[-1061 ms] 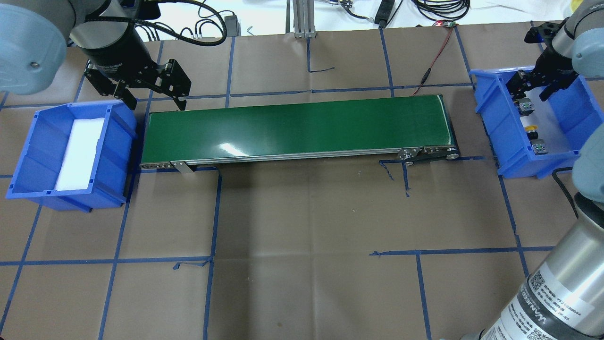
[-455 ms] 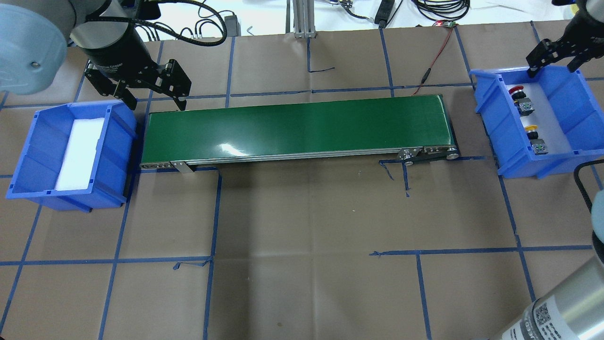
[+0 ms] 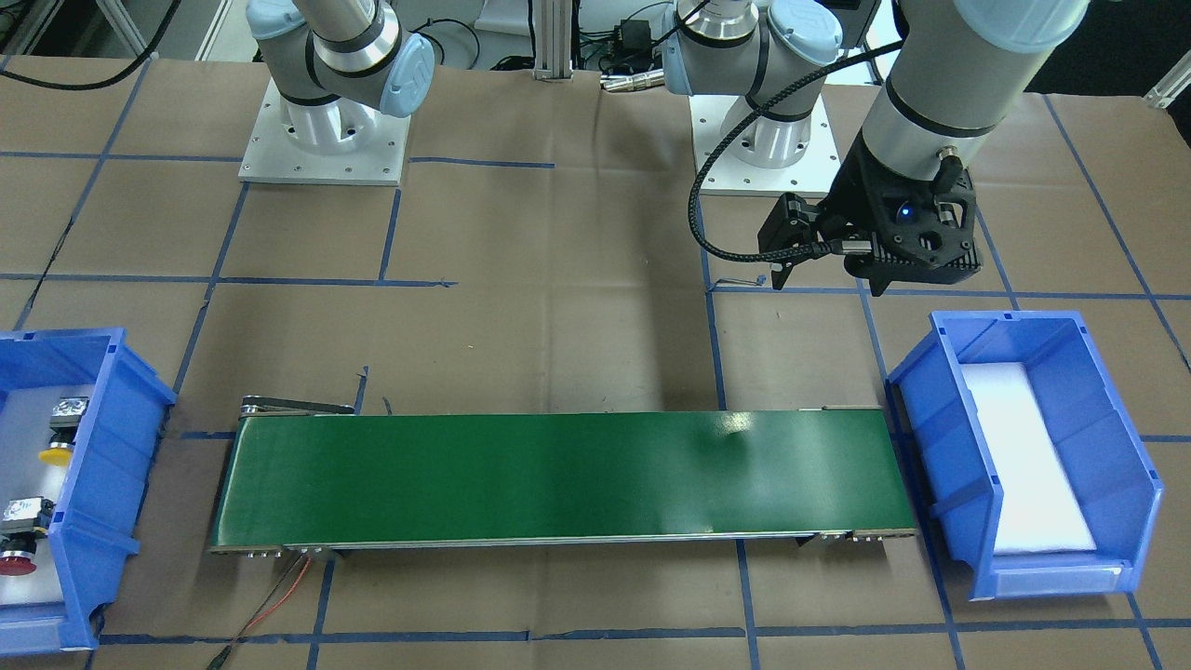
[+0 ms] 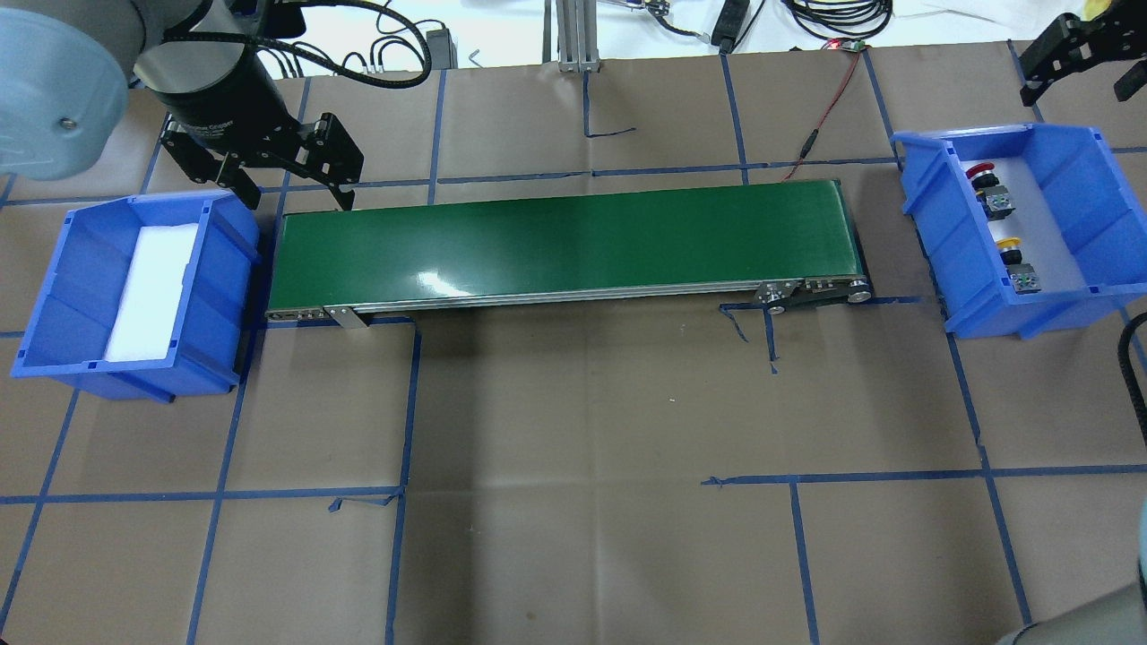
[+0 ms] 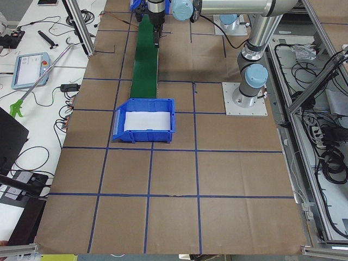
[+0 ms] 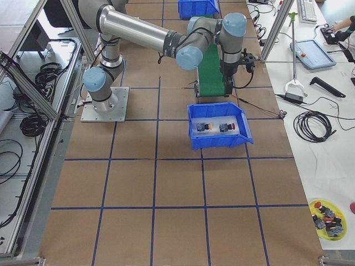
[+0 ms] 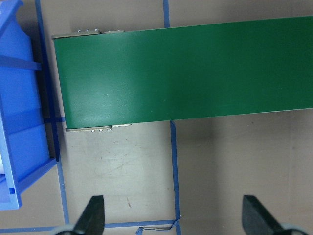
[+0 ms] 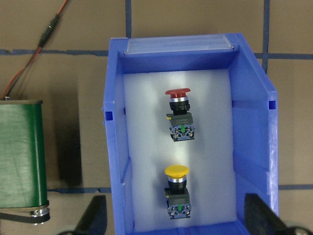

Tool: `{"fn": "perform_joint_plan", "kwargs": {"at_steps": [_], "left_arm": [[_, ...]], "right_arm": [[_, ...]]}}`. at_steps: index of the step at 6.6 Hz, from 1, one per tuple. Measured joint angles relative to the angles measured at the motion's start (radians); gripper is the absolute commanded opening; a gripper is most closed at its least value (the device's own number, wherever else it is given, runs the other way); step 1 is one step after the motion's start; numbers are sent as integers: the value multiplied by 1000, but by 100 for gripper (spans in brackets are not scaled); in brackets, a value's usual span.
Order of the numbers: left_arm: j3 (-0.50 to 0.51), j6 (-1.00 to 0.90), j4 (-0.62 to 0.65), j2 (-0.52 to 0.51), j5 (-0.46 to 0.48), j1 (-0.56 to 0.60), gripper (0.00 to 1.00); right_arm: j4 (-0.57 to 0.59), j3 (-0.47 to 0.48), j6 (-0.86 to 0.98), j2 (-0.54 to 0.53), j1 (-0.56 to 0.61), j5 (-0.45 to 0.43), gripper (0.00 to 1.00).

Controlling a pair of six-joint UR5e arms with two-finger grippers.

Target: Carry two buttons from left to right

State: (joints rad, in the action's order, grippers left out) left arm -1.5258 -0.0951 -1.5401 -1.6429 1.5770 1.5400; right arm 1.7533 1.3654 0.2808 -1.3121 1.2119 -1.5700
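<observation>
The red button [image 4: 988, 188] and the yellow button [image 4: 1015, 260] lie on white foam in the right blue bin [image 4: 932, 215]. Both show in the right wrist view, red [image 8: 179, 115] and yellow [image 8: 177, 190]. My right gripper [image 4: 1078, 79] is open and empty, above the table just beyond the bin's far edge. Its fingers [image 8: 96, 215] frame the bin from above. My left gripper [image 4: 296, 193] is open and empty. It hovers at the far left corner of the green conveyor belt [image 4: 564, 242], beside the left blue bin [image 4: 228, 228].
The left bin holds only a white foam pad [image 4: 152, 291]. A red wire [image 4: 829, 98] runs from the belt's right end to the table's back edge. Blue tape lines cross the brown table cover. Cables and a metal post [image 4: 573, 36] stand at the back.
My right gripper has lifted out of the right bin and moved back beyond its far edge, leaving the red button in the bin. The left arm has not moved.
</observation>
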Motion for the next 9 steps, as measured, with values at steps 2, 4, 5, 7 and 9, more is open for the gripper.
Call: {"fn": "perform_joint_plan", "kwargs": {"at_steps": [2, 4, 5, 7, 9], "left_arm": [[1, 0, 0, 0, 0, 0, 100], [1, 0, 0, 1, 0, 0, 100], [2, 0, 0, 1, 0, 0, 100], [2, 0, 1, 1, 1, 0, 100], [3, 0, 2, 2, 1, -1, 100]], "right_arm": [[-93, 16, -275, -81, 200, 0, 100], [-103, 74, -348, -104, 380, -10, 100], [-103, 114, -353, -127, 408, -12, 100], [-102, 196, -355, -206, 411, -9, 100], [-102, 221, -354, -238, 405, -11, 100]]}}
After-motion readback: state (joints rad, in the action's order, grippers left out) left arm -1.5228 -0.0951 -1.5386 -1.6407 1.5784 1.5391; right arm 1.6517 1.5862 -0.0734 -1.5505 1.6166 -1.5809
